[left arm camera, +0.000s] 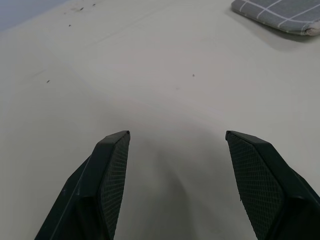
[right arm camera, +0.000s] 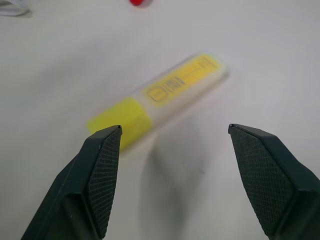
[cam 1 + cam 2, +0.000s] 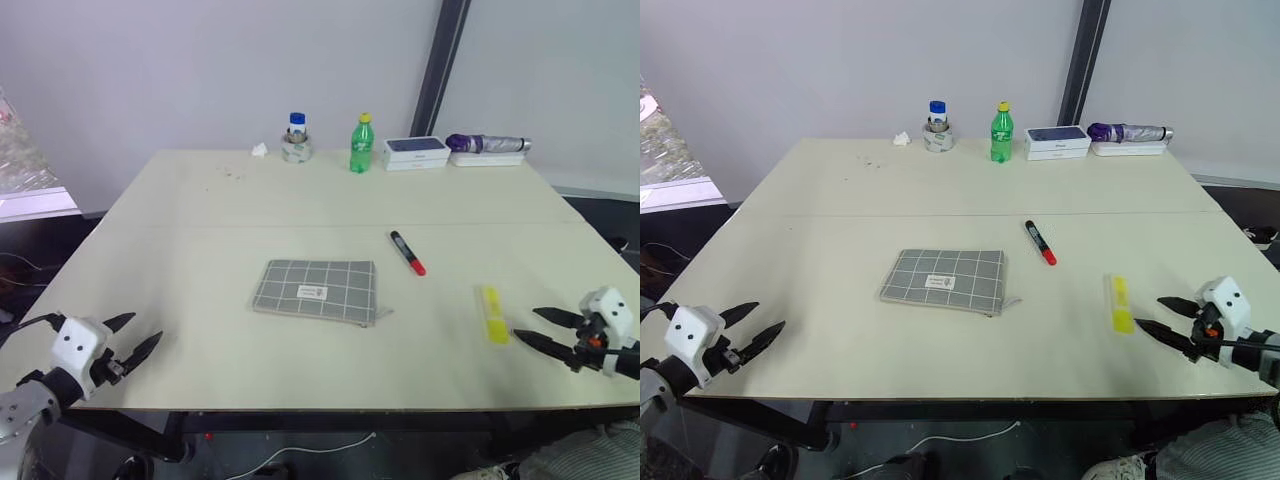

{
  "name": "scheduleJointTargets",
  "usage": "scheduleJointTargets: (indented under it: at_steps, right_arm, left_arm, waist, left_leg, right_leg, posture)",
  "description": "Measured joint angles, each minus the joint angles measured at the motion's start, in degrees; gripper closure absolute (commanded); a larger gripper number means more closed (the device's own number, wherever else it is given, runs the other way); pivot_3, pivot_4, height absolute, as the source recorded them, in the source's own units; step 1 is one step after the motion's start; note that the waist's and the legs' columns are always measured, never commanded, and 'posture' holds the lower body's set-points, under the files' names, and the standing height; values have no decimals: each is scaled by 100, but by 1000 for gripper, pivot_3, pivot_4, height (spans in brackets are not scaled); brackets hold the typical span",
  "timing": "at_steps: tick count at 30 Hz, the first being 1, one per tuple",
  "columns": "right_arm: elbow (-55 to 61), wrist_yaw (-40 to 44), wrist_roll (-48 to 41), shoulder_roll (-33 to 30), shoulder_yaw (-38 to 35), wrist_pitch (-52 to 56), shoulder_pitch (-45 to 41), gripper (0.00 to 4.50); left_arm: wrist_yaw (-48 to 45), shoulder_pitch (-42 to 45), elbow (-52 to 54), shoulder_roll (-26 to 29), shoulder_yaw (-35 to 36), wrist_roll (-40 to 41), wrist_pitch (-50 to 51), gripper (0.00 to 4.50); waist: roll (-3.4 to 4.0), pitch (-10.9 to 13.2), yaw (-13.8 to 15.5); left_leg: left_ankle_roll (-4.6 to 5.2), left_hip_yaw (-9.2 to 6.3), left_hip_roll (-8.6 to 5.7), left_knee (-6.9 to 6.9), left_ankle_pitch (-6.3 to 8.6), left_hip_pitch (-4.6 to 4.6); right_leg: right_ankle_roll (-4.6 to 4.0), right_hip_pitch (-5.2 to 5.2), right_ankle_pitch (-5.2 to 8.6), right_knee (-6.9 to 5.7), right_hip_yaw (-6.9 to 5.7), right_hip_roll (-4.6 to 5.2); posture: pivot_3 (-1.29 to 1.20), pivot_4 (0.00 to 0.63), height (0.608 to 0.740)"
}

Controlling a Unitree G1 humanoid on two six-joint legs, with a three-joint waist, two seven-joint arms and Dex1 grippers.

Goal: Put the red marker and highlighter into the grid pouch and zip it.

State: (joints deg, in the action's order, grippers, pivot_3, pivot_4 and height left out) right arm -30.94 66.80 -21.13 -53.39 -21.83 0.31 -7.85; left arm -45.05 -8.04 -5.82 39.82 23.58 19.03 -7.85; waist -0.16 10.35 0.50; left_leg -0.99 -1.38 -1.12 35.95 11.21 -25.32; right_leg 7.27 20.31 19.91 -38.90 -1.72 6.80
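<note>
Left gripper (image 3: 128, 336): one, at the table's near left corner, fingers spread apart with nothing between them; it hangs over bare tabletop, well apart from the pouch.
Table (image 3: 200, 210): one pale tabletop with a thin seam running across it; a few dark specks lie near the far left.
Grid pouch (image 3: 316, 291): one, flat on the middle of the table, grey with white grid lines and a small white label; whether the zipper is open or shut cannot be made out, and nothing shows of its inside. In the left wrist view just a corner of it (image 1: 280, 15) is seen, cut off by the edge.
Far row: a scrap of white (image 3: 259, 150), a small jar with a blue cap (image 3: 296, 138) sitting in or against a roll, hard to tell which, one green bottle (image 3: 361, 144) with a yellow cap, one white box (image 3: 415, 152), and a purple folded umbrella (image 3: 487, 144) on a white tray.
Red marker (image 3: 407, 252): one, lying on the table right of the pouch and apart from it, red cap toward the near edge.
Highlighter (image 3: 493, 313): one, yellow, lying flat on the table near the right front, outside the pouch.
Right gripper (image 3: 538, 328): one, fingers parted and empty, tips just beside the highlighter without touching; the right wrist view shows the highlighter (image 2: 160, 97) lying aslant beyond the open fingertips.
</note>
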Motion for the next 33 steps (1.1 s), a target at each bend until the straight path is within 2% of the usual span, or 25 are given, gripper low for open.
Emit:
scheduleJointTargets:
  at_steps: [13,22,25,30,33]
  right_arm:
    - [71,-114,8,95,111,12,-289,965]
    - [914,-314,-43,463,342,344,-462,965]
    - [1315,-488,-57,733,468,572,-560,1817]
    - [1865,-869,74,1214,1021,729,-931,4328]
    - [1914,-1256,426,1591,1417,674,-1289,4429]
  left_arm:
    - [58,438,-270,19,-215,-428,-410,1281]
    - [33,705,-545,22,-332,-668,-795,1281]
    - [67,964,-826,27,-510,-919,-1123,1281]
    - [150,1764,-1498,132,-919,-1372,-1709,1281]
    - [167,2313,-2162,221,-1251,-1741,-2205,1281]
  waist:
    - [0,0,1]
    - [0,0,8]
    - [-1,0,8]
    - [-1,0,6]
    - [-1,0,-1]
  left_leg:
    - [0,2,-1,1,0,0]
    - [0,0,-1,1,0,0]
    - [0,0,-1,2,0,0]
    - [-1,-1,-4,2,-1,-1]
    - [-3,0,-9,1,-2,-1]
  right_leg:
    - [1,-1,0,0,0,-1]
    - [1,-1,-1,0,-1,-1]
    - [2,-1,-1,0,-2,-2]
    - [3,2,-2,-2,-3,-4]
    - [3,6,-2,-6,-4,-9]
  posture:
    - [0,150,740]
    - [0,150,740]
    - [0,150,740]
    - [0,150,740]
    - [0,150,740]
